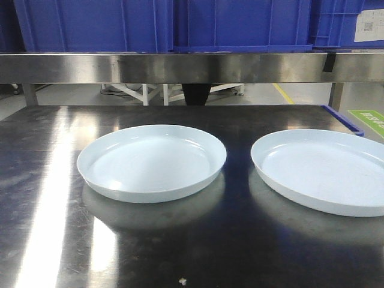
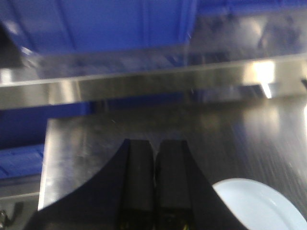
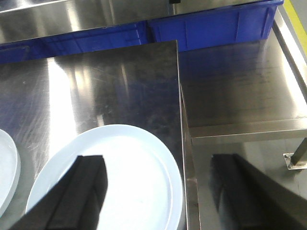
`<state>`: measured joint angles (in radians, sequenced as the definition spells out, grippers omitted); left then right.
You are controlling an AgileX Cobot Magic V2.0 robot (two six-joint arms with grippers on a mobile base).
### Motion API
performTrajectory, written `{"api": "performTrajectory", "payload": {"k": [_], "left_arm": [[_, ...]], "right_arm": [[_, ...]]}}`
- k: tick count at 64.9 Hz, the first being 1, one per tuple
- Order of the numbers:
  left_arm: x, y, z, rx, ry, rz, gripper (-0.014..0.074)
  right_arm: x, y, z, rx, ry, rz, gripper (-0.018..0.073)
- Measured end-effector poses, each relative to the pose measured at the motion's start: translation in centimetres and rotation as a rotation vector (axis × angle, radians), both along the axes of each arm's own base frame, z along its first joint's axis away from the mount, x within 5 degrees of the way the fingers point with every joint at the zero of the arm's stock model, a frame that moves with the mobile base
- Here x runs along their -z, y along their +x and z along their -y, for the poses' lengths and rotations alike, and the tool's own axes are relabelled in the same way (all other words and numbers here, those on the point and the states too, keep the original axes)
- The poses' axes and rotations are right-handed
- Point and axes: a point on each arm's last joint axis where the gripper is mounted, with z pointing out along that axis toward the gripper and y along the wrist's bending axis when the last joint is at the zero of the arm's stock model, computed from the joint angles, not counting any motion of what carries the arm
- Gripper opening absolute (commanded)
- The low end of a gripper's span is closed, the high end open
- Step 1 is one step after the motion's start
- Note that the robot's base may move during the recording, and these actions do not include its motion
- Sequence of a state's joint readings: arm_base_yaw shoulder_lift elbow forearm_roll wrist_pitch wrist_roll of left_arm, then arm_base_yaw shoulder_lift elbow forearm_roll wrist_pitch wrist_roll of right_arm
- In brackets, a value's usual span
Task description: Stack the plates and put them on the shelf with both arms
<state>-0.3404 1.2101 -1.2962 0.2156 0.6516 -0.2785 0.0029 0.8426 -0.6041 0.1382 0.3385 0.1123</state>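
Two pale blue-white plates lie side by side on the steel table. The left plate [image 1: 151, 161] sits mid-table and the right plate [image 1: 324, 169] runs off the right edge. My left gripper [image 2: 154, 146] is shut and empty, hovering over bare table to the left of the left plate [image 2: 261, 203]. My right gripper [image 3: 158, 160] is open wide above the right plate [image 3: 139, 182]. Its left finger [image 3: 86, 187] is over the plate and its right finger [image 3: 240, 182] is past the table's right edge. Neither gripper shows in the front view.
A steel shelf rail [image 1: 180, 66] crosses above the table's far edge, with blue bins [image 1: 168, 24] on it. A lower steel surface [image 3: 240, 81] adjoins the table's right edge [image 3: 180, 120]. The other plate's rim [image 3: 7, 167] shows at left.
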Motion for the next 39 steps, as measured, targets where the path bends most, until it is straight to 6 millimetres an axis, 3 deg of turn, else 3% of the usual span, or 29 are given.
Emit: {"api": "performTrajectory", "payload": {"k": [15,25,39], "left_arm": [[0.4,-5.7,-4.4,-0.105,-0.028,0.134,0.0088],[3.2,-8.8,-5.4,-0.118,-0.031,0.151,0.0088],[7.9,-11.6,-5.9,-0.112,-0.023,0.117,0.0088]], "right_arm": [[0.0,0.0,0.0,0.000,0.000,0.000,0.0557],[0.0,0.0,0.0,0.000,0.000,0.000,0.0557],[0.1,0.0,0.0,-0.001,0.000,-0.008,0.0557]]}}
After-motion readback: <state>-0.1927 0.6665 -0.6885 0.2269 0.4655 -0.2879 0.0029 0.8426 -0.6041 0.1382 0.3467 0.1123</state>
